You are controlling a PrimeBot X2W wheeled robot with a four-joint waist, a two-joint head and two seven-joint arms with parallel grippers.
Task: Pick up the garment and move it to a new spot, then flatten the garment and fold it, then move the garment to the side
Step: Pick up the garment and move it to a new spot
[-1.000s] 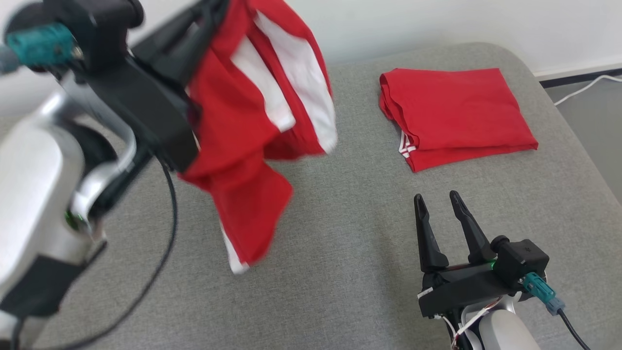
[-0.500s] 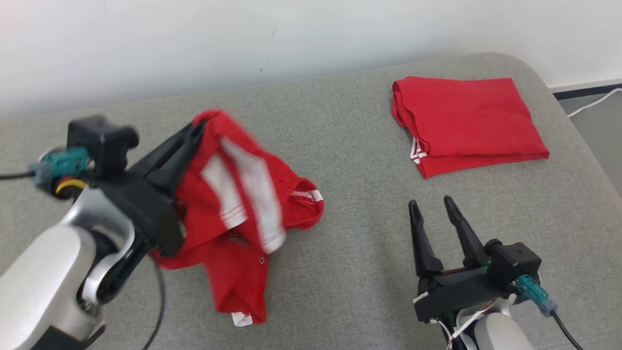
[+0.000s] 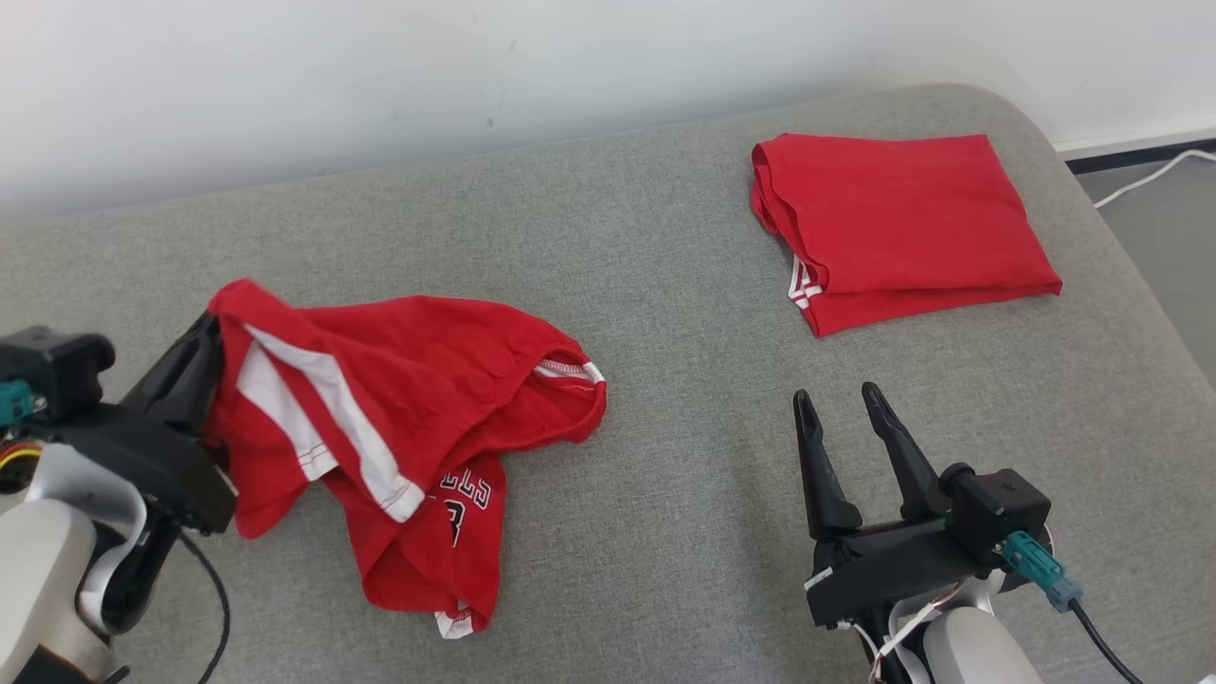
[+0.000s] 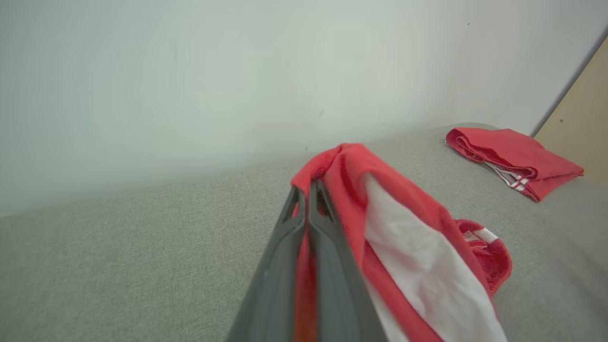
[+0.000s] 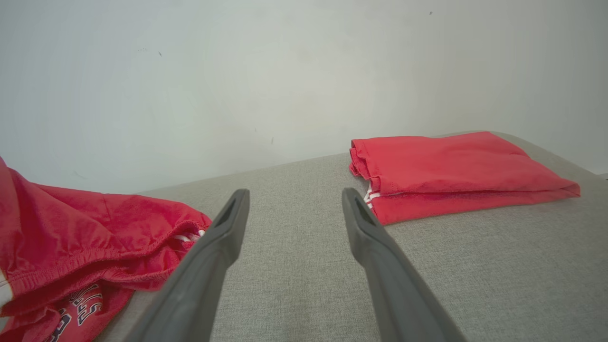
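The red garment (image 3: 418, 380) lies crumpled on the left half of the grey fabric-covered tabletop (image 3: 665, 494), with one corner lifted off the surface. That raised corner is pinched by the left gripper (image 4: 304, 192), whose two dark fingers are pressed together on a fold of red cloth; in the left wrist view the cloth is seen between the fingers and draped over their right side. A broad white stripe (image 3: 323, 418) runs down the lifted part, and dark lettering (image 3: 470, 499) is seen on the portion nearest the robot. A stitched hem with a white tab (image 3: 570, 370) marks the garment's right end, which rests on the tabletop.

The right gripper (image 3: 835, 394) is held low over the near right part of the tabletop, its fingers spread wide and holding nothing, pointed toward the far side. It is kept well apart from the garment.

A second red garment, folded (image 3: 902, 223), is laid flat at the far right of the tabletop, with white stripes showing at its near left corner. A pale wall (image 3: 380, 85) is seen behind the tabletop, and a white cable (image 3: 1140, 176) lies on the floor at far right.
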